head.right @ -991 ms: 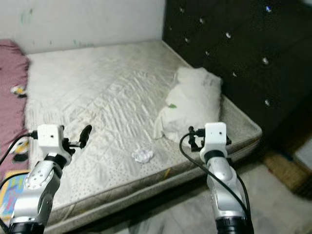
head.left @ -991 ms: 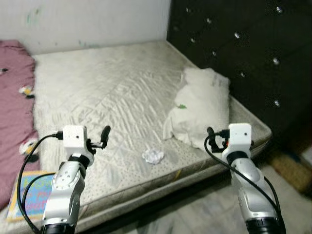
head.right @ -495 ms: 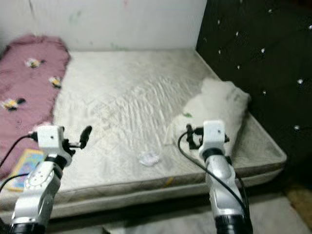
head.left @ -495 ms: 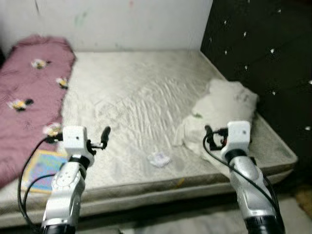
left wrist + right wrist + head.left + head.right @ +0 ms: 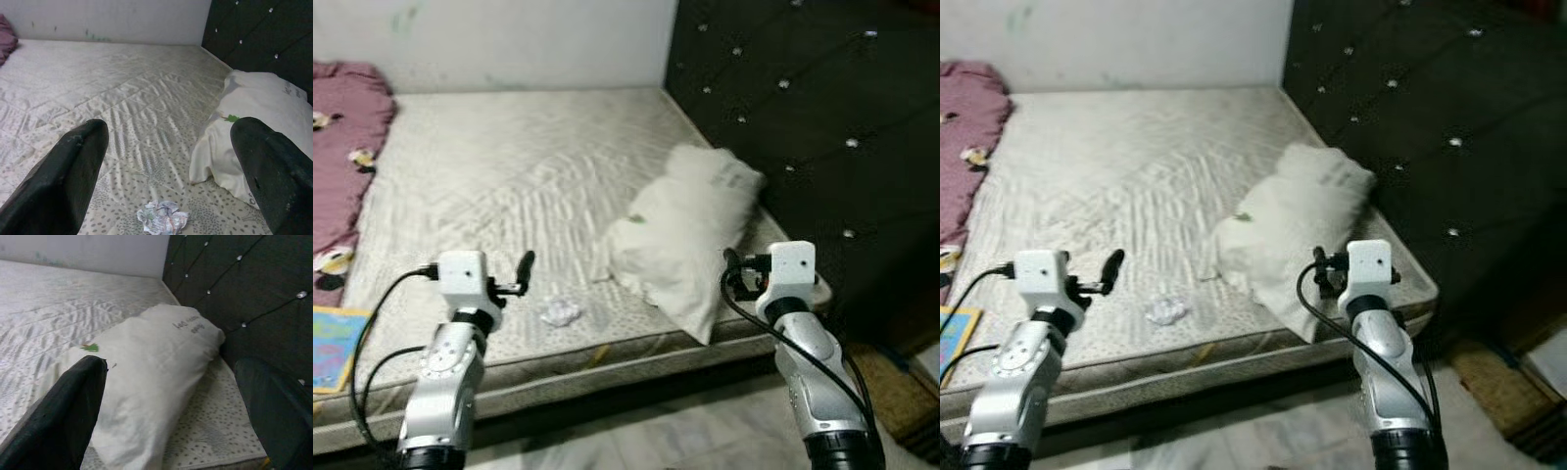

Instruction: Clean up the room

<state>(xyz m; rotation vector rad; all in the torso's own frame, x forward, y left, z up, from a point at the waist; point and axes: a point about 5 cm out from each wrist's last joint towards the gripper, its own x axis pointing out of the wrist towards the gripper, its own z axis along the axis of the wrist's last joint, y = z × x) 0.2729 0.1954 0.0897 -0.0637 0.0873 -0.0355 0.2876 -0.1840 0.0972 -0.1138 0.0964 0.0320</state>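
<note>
Crumpled paper [image 5: 560, 312] lies near the mattress [image 5: 509, 157] front edge, just beside the white pillow [image 5: 690, 230]. Left gripper [image 5: 166, 161] and right gripper [image 5: 171, 396] hover before the bed, jaws apart, holding nothing.

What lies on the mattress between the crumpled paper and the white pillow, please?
Nothing: in the left wrist view, bare mattress separates the crumpled paper from the white pillow.
</note>
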